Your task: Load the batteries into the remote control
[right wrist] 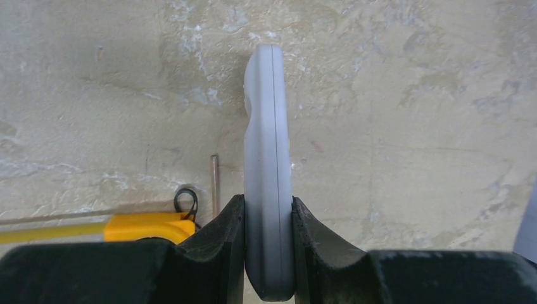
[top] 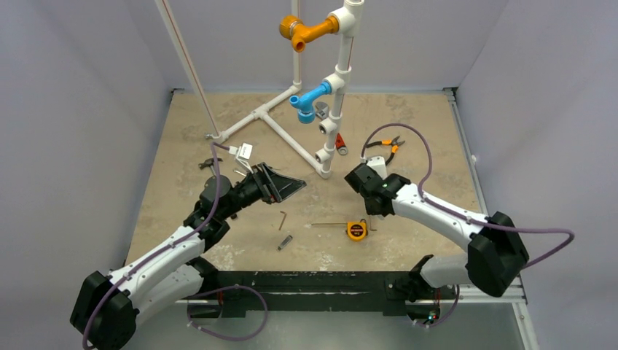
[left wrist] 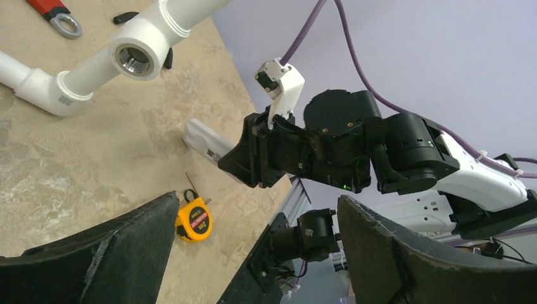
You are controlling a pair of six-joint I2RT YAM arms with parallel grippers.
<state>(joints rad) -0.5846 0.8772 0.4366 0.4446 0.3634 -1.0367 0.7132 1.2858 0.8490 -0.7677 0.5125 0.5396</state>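
The white remote control (right wrist: 269,126) is clamped edge-on between the pads of my right gripper (right wrist: 268,253), above the tabletop. From above, the remote control (top: 376,167) pokes out of the right gripper (top: 368,177) at mid-table right. My left gripper (top: 283,181) hovers to its left, pointing at it, open and empty. In the left wrist view the remote control (left wrist: 204,140) sticks out of the right gripper (left wrist: 250,158), well beyond my wide-apart left fingers (left wrist: 107,253). No batteries show in any view.
A white PVC pipe frame (top: 291,142) with orange and blue fittings stands at the back centre. A yellow tape measure (top: 356,230) with its blade pulled out lies near the front. A hex key (top: 282,219), a small dark cylinder (top: 284,242), pliers (top: 386,146) and a red-handled tool (top: 340,142) lie around.
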